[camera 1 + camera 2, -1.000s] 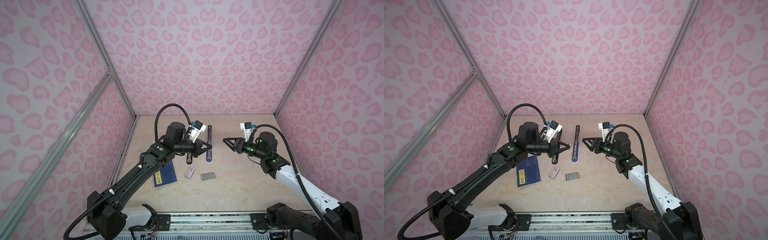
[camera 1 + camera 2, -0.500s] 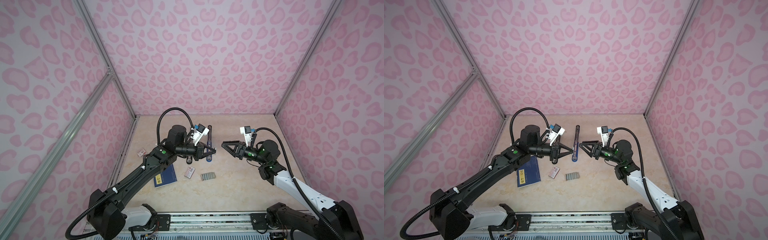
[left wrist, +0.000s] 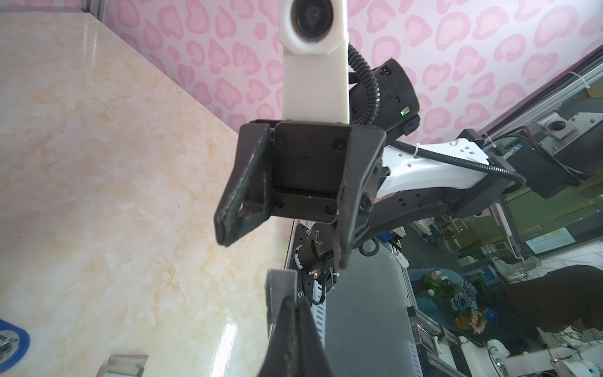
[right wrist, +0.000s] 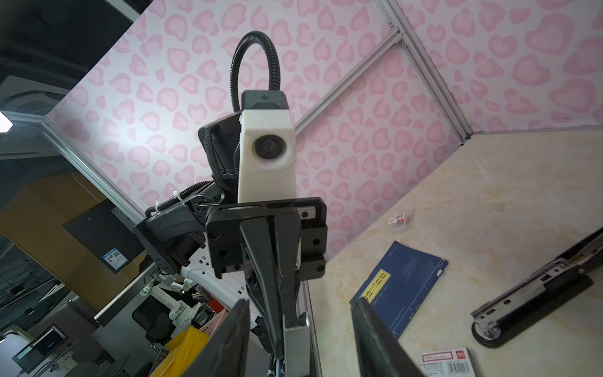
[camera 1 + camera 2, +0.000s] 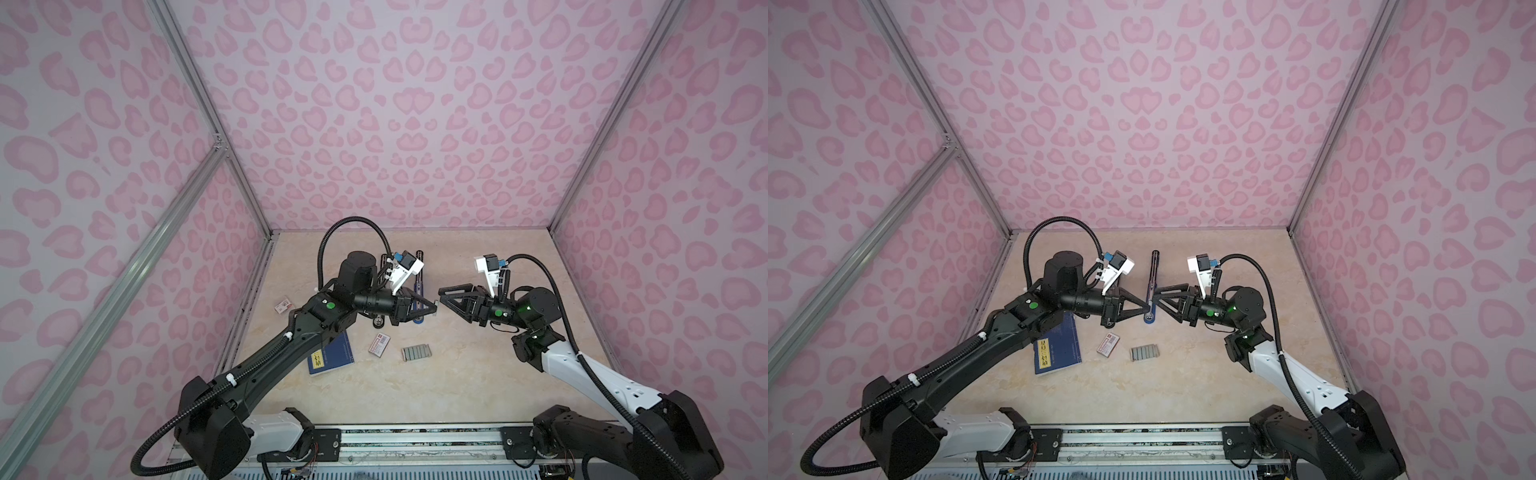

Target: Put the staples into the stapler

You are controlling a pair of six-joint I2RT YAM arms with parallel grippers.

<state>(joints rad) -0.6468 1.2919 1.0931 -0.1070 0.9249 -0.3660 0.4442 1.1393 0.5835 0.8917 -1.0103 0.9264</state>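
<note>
Your left claw (image 5: pixel 434 312) is clamped shut on 1 staple strip (image 4: pixel 296 346), held above the counter (image 5: pixel 457 395) right at the mouth of your open right claw (image 3: pixel 283 249), while the other staples (image 5: pixel 416 353) lie flat on the counter just beside the box (image 5: pixel 379 344), with the blue stapler (image 5: pixel 1153 270) farther back.

Black stapler (image 5: pixel 378 322), mostly hidden behind left gripper (image 5: pixel 434 309); staples (image 3: pixel 280 287), one end hidden between its jaws; barcoded box (image 4: pixel 450 362), cut by view's edge.
</note>
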